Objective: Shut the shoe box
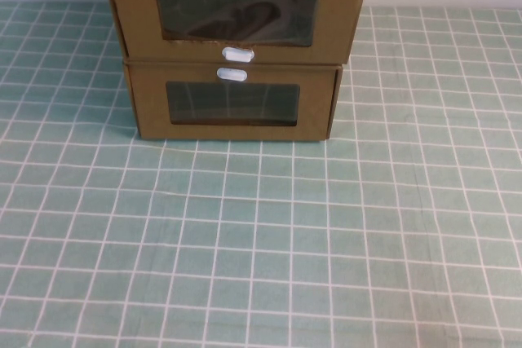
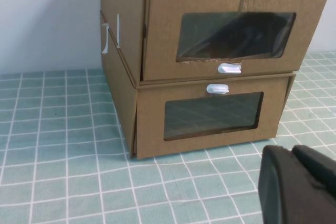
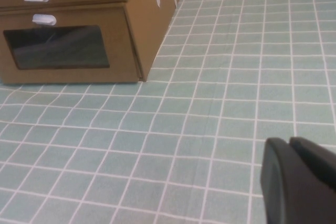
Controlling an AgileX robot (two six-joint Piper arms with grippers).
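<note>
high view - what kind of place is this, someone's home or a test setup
Likely a staged tabletop test setup, not a home. The shoe box sits on a second cardboard box on a green grid-patterned cloth before a plain wall. The left gripper and right gripper are short of the boxes.

Left tool [image 2: 296, 184], right tool [image 3: 299, 179]: matte blk, rounded (plastic-looking).

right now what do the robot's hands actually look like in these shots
Only a bit of each shows. The left hand appears in the left wrist view as a matte black, blocky piece with rounded edges, low in front of the stacked cardboard boxes. The right hand looks the same in the right wrist view, over the green tiled cloth. No cables, markings or arm links show.
</note>
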